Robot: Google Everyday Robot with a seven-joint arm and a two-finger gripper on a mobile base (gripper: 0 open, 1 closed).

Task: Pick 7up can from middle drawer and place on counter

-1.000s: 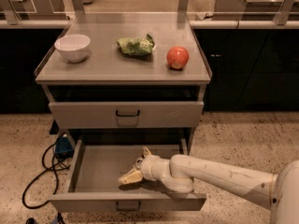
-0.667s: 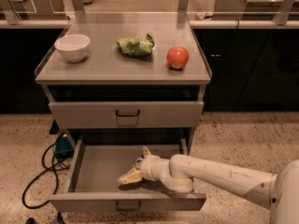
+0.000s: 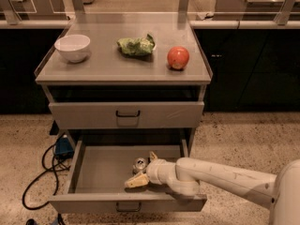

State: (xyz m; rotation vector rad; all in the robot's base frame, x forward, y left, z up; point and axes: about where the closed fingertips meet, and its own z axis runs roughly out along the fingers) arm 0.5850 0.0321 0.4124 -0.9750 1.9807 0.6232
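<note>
- Camera view showed the counter at 12 o'clock, above the pulled-out middle drawer.
- The gripper sat inside the drawer, its fingers spread and gripping nothing.
- The 7up can stood between the fingers, apparently upright, toward 10 o'clock; no lettering was readable.

No legible text or labels, end effector inside middle drawer

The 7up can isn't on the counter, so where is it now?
Camera view: the 7up can sits in the open middle drawer, right of centre, between the fingers of the open gripper.
</note>
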